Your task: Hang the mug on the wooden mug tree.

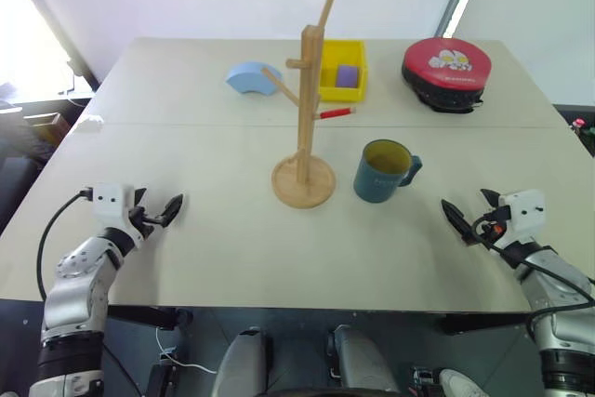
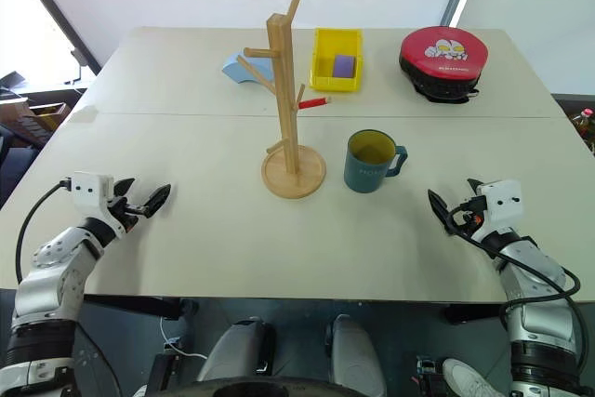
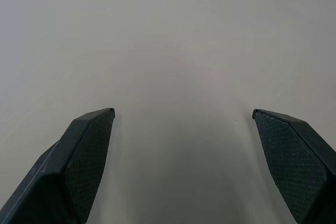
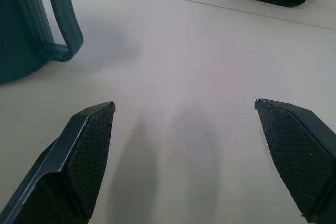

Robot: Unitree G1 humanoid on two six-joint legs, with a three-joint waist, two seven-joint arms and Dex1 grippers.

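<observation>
Teal-blue ceramic mug (image 1: pixel 382 171) upright on the pale table (image 1: pixel 232 248), handle toward the right gripper (image 1: pixel 462 222), just right of the light-wood mug tree (image 1: pixel 305 127), left gripper (image 1: pixel 164 212) near the table's left edge, both grippers spread wide, holding nothing.

Bright, even daylight; window glare at far left; soft shadows on table (image 1: pixel 232 248); frames sharp.

No legible text, numbers or brand marks. Mug (image 2: pixel 371 163) bears faint lettering, unreadable. Red round case (image 2: pixel 444 51) carries a cartoon print, no readable words.
</observation>
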